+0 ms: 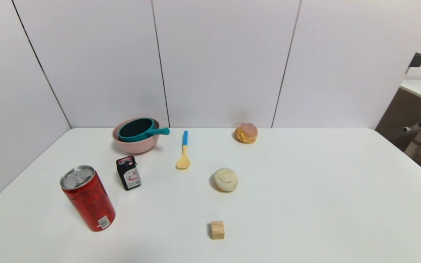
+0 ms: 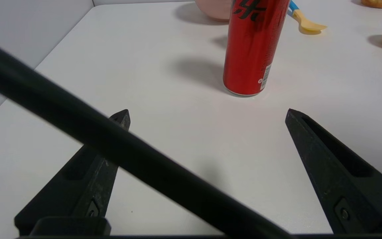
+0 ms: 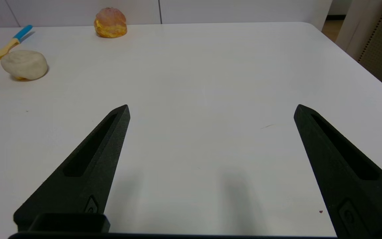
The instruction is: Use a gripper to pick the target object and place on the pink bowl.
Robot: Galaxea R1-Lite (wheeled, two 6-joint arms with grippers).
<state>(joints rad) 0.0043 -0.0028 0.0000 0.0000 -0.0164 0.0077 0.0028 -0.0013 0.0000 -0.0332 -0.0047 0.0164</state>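
Observation:
The teal saucepan with its dark inside rests in the pink bowl at the table's far left, its handle sticking out to the right over the rim. Neither arm shows in the head view. My left gripper hangs open over bare table near the front left, a red can just beyond it and a sliver of the pink bowl behind the can. A black cable crosses that view. My right gripper is open over bare table on the right, holding nothing.
A red can, a small black box, a blue-handled yellow spoon, a white bun, an orange pastry and a wooden cube stand on the white table. Walls close the back and left.

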